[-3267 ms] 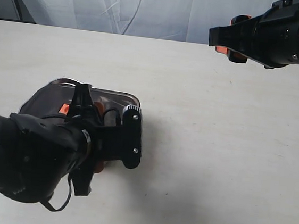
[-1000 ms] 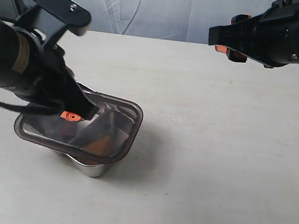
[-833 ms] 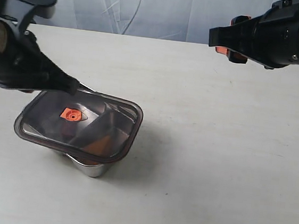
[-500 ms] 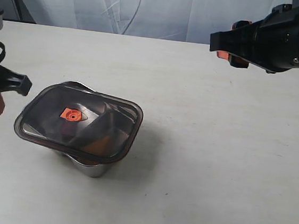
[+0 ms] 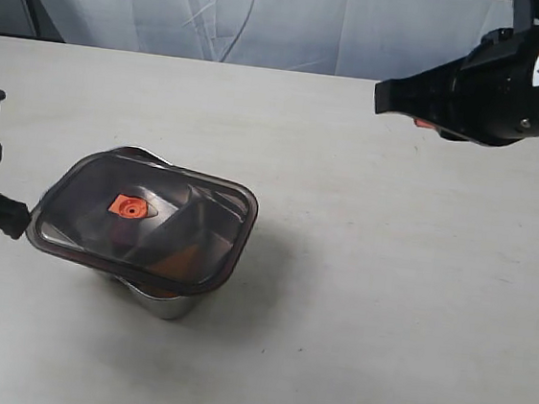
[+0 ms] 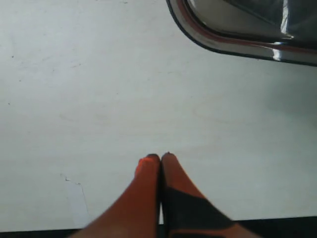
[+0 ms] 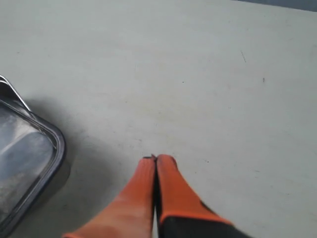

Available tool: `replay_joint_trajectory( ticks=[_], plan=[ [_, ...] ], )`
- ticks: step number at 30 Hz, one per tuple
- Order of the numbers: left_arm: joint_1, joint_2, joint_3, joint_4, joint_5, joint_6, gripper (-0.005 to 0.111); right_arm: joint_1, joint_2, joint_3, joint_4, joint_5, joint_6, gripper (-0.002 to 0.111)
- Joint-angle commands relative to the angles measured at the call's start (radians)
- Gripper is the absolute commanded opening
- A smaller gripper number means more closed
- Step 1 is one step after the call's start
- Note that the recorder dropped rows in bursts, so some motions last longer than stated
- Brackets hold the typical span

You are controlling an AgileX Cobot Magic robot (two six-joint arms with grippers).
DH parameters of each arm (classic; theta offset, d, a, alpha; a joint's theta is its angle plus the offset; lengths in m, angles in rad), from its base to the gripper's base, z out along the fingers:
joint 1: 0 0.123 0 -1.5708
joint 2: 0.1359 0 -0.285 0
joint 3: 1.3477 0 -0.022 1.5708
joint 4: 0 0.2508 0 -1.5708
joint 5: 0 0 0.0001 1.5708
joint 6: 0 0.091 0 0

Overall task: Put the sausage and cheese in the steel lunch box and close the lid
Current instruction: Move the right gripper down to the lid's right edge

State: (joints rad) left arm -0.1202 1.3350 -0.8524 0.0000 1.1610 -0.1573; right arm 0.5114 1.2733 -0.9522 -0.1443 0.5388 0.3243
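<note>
On the pale table, at about 8 o'clock from the centre of the exterior view, the steel lunch box stands with the lid resting on top of it. The dark, smoky lid covers nearly the whole box; only a steel corner shows under its 6 o'clock edge and a sliver of steel rim at its 12 o'clock edge. The lid overhangs the box and looks slightly tilted; whether it is fully seated cannot be told. The orange valve sits near the lid's centre. The sausage and the cheese cannot be made out through the lid. My left gripper is fully closed, its two fingers pressed together with nothing between them. It hangs over bare table, apart from the lid, whose rim shows at the frame edge of the left wrist view. In the exterior view its black body lies at 9 o'clock, just beside the lid's 9 o'clock edge. My right gripper is likewise fully closed and empty, fingers touching, over bare table. In the exterior view my right arm reaches in at about 2 o'clock, well apart from the lunch box. One lid corner appears in the right wrist view.
</note>
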Motion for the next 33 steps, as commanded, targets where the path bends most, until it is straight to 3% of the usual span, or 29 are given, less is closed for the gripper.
replay_joint_trajectory(
  ticks=[1,18,33],
  plan=[
    [-0.001,0.034,0.03,-0.027,-0.07,0.002,0.0,-0.004,0.082,-0.015,0.077,0.018,-0.092,0.0],
    [-0.001,0.214,0.03,-0.027,-0.2,0.028,0.0,-0.004,0.362,-0.299,0.127,0.124,-0.175,0.0],
    [-0.001,0.219,0.03,-0.025,-0.318,0.03,0.0,-0.004,0.518,-0.459,0.129,0.173,-0.178,0.0]
  ],
)
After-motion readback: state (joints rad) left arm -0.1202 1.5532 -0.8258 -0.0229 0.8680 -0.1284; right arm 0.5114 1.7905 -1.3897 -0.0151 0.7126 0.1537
